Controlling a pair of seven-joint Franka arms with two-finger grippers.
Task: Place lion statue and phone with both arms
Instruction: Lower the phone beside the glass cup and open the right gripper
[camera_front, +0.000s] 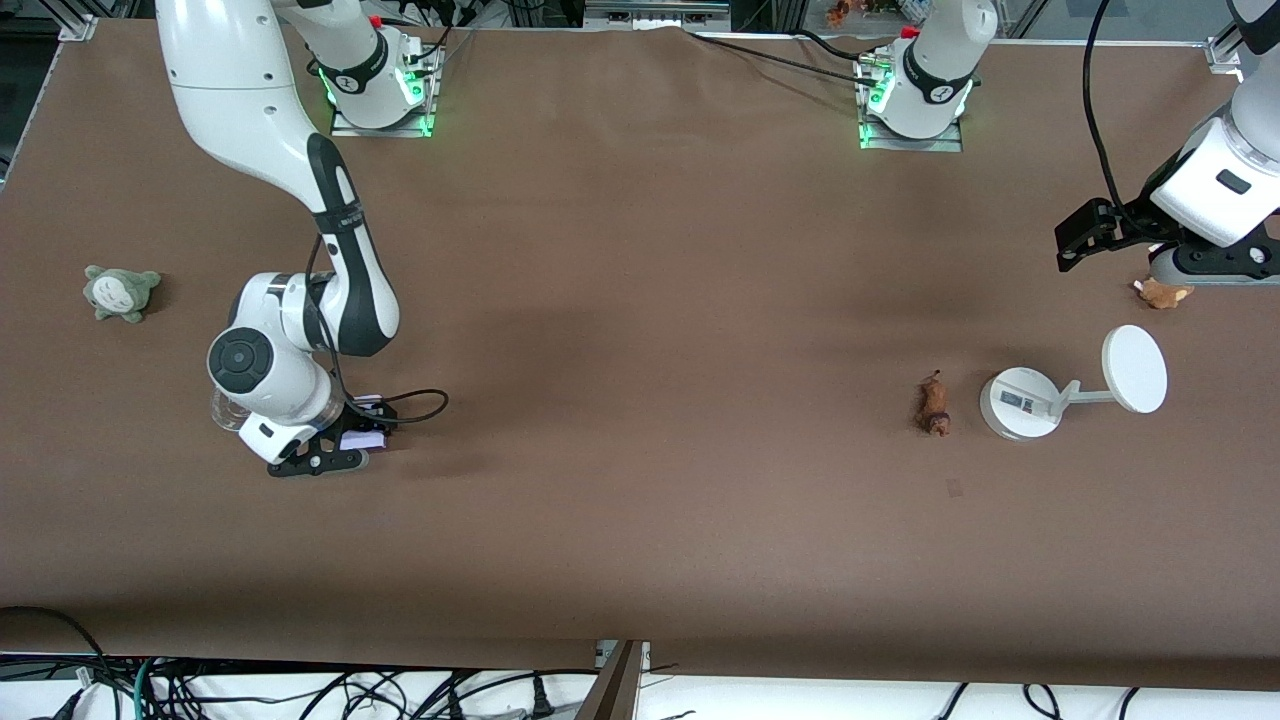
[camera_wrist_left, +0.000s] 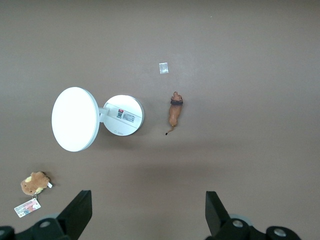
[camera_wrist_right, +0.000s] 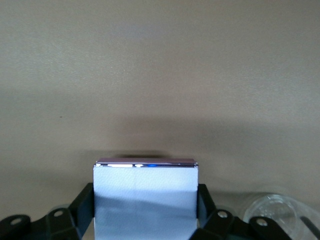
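Note:
The phone, a flat pale lavender-white rectangle, sits between the fingers of my right gripper, low at the table toward the right arm's end. In the right wrist view the phone fills the gap, and both fingers press on its sides. The lion statue, orange-brown with a darker head, lies on the table beside a white stand. My left gripper is open and empty, up in the air toward the left arm's end. Its wrist view shows the lion well apart from its spread fingers.
A white round-based stand with a disc is beside the lion. A tan plush lies under the left arm. A grey-green plush lies at the right arm's end. A clear glass stands beside the right gripper.

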